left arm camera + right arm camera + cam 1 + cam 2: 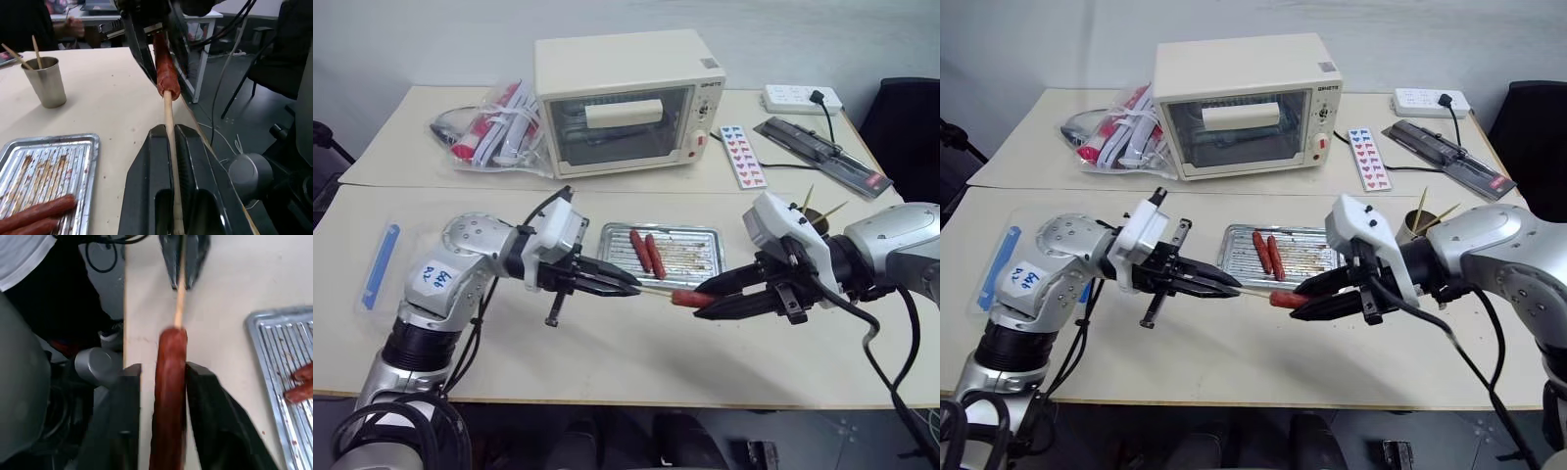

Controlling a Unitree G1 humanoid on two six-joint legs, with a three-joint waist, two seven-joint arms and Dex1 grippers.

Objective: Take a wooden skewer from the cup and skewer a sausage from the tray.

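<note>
Currently, status: the skewer [654, 291] is entering the end of the sausage [690, 298], held level above the table [636, 362] just in front of the tray [707, 235]
Left gripper [631, 288]: fingers together, clamped on the skewer; the stick runs straight out between them toward the right arm
Right gripper [703, 299]: one finger on each side of the sausage; a narrow gap shows on one side in the right wrist view, so whether it grips or is letting go cannot be told
Skewer handling: judged light, thin and stiff along its length, but likely to snap or bow under side load; hold close behind the tip end and push along its axis only
Sausage handling: judged soft, smooth and probably greasy, so prone to slip or split; hold at mid-length with moderate squeeze, leaving the end free for the stick
Risk: an off-axis push may drive the point out through the side
Count, sausages: three; one on the skewer, two [646, 252] lying side by side in the tray
Count, skewers: one in use; at least two more standing in the cup [45, 81]
Count, cup: one; beside the tray on the robot's right
Count, tray: one
</note>
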